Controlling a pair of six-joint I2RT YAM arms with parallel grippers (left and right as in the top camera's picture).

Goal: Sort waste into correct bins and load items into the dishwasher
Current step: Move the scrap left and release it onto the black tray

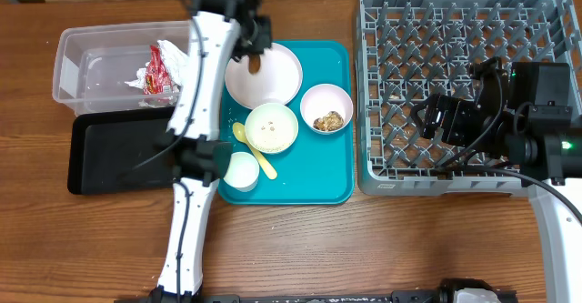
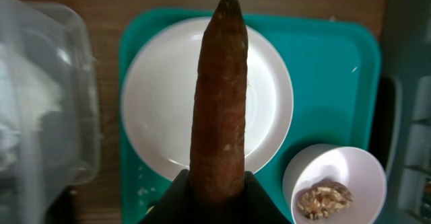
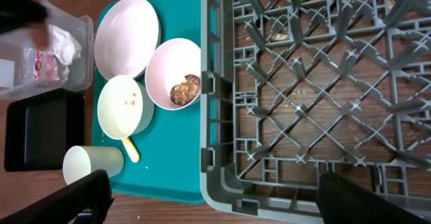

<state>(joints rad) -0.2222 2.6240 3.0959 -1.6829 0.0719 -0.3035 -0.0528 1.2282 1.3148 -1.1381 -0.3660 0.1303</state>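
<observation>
The left gripper (image 2: 215, 200) is clenched on the thick end of the carrot-like piece (image 2: 219, 96), above the pink plate (image 2: 155, 96) at the teal tray's (image 2: 323, 69) far end. The right gripper (image 1: 436, 119) hangs spread open over the grey rack (image 1: 400, 12) at right. Gripped by one end, the piece could swing loose travelling left; I count one plate, two bowls (image 1: 271, 126), one cup (image 1: 241, 171), one spoon (image 1: 264, 164) and two bins: clear tub (image 1: 73, 66), black tray (image 1: 109, 157).
</observation>
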